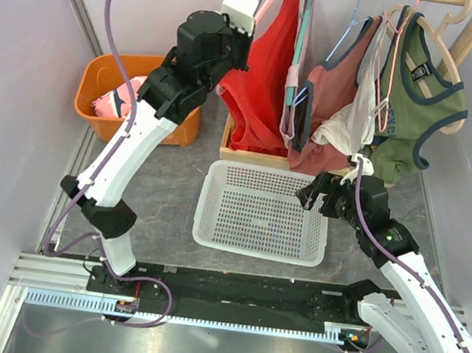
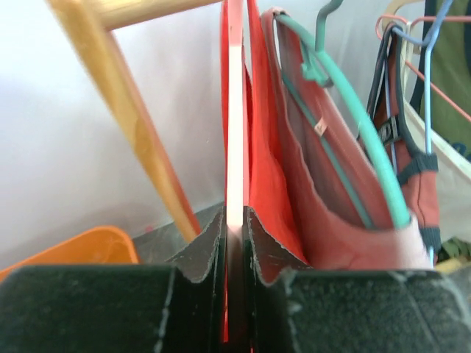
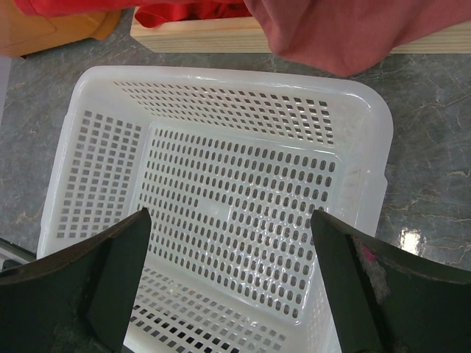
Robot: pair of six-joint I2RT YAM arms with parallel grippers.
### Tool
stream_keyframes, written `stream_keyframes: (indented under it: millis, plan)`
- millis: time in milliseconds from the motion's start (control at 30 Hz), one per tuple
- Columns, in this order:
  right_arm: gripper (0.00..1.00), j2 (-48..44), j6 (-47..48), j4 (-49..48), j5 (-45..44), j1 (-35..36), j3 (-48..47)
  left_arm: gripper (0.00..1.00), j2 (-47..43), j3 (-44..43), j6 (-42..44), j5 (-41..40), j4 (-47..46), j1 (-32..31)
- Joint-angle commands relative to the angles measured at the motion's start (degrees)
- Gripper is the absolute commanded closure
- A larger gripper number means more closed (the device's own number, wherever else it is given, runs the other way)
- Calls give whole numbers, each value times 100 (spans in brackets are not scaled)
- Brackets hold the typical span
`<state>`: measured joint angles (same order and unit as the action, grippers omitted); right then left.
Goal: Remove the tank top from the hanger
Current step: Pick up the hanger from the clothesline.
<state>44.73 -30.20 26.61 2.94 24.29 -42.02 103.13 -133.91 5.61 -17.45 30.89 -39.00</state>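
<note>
While left hand (image 2: 234,217) pinches thin pink hanger (image 2: 235,110), red tank top (image 2: 263,176) draped, right hand (image 3: 229,215) spread above perforated white basket (image 3: 243,76).

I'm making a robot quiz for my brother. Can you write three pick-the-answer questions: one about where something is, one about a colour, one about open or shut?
1. Where is the white basket?
A) on the table in front of the clothes rack
B) hanging on a hook
C) on a shelf

2. What colour is the top on the hanger that the left gripper pinches?
A) green
B) red
C) blue

3. How is the right gripper?
A) wide open
B) shut on a hanger
C) shut on a sock

Answers:
1 A: it sits on the grey table below the clothes.
2 B: red cloth hangs beside the pinched hanger.
3 A: its jaws stand far apart over the basket.
</note>
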Motion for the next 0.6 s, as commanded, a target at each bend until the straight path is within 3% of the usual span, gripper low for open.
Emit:
stream_keyframes:
  millis: [0,200,400,567]
  plan:
    - [2,-114,-4,-33,-13,32,-104,98,-916,179,257,-206,-638,-63]
    - [2,-35,31,64,-30,40,-394,98,-1804,1206,582,-259,-348,-353]
    - [2,53,31,116,-30,40,-684,97,-3157,2858,784,987,250,-380]
    - [2,71,58,169,-92,32,-860,98,-3826,3152,827,1244,400,-362]
